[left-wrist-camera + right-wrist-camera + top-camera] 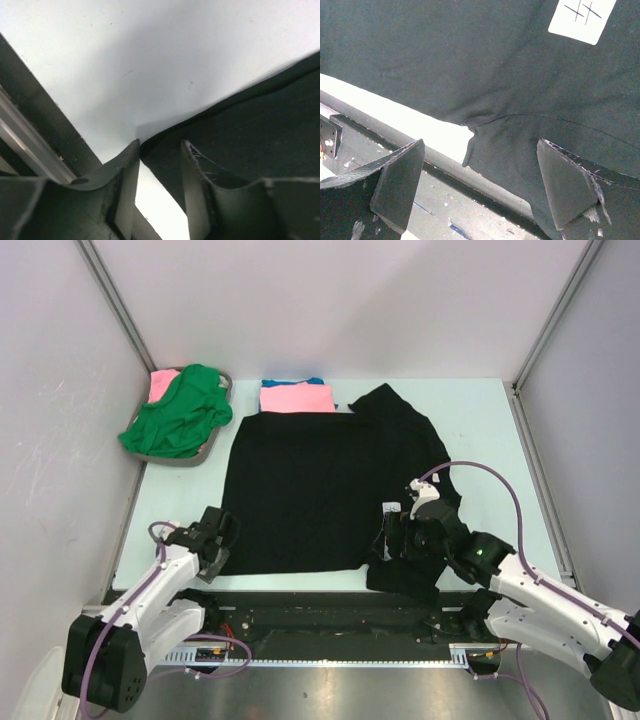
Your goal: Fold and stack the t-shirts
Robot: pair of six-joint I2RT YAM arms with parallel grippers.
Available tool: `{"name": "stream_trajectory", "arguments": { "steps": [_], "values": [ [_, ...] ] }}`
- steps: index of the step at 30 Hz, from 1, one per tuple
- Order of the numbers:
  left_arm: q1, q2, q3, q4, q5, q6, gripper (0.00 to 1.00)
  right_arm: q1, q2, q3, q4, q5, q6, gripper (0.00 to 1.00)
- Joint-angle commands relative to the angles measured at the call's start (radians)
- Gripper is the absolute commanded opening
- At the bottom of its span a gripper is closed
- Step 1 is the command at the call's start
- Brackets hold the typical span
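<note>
A large black t-shirt lies spread flat on the pale table, a small white label near its right front. My left gripper sits at the shirt's near-left corner. In the left wrist view its jaws stand partly apart, the black t-shirt's corner between them and bare table showing in the gap. My right gripper is wide open, low over the black cloth at the near-right hem. A folded pink t-shirt rests on a blue one at the back.
A grey tray at the back left holds a crumpled green t-shirt over a pink one. The table's near edge and a dark rail run just in front of both grippers. Walls close in left and right.
</note>
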Motion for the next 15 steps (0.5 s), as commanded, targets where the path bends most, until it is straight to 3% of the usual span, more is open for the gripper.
{"name": "stream_trajectory", "arguments": {
  "steps": [1, 6, 7, 10, 15],
  "values": [
    [0.032, -0.018, -0.046, 0.109, 0.023, 0.067, 0.39, 0.003, 0.006, -0.001, 0.004, 0.0, 0.021, 1.0],
    [0.051, -0.003, -0.08, 0.198, 0.094, 0.138, 0.27, 0.002, 0.009, -0.001, -0.032, 0.049, 0.05, 1.0],
    [0.054, 0.002, -0.083, 0.227, 0.102, 0.149, 0.17, -0.003, 0.014, -0.001, -0.045, 0.063, 0.062, 1.0],
    [0.063, -0.004, -0.092, 0.265, 0.121, 0.165, 0.0, -0.035, 0.032, -0.001, -0.083, 0.08, 0.116, 1.0],
    [0.088, -0.061, -0.091, 0.302, 0.166, 0.219, 0.0, -0.081, 0.06, -0.001, -0.118, 0.091, 0.163, 0.99]
  ]
}}
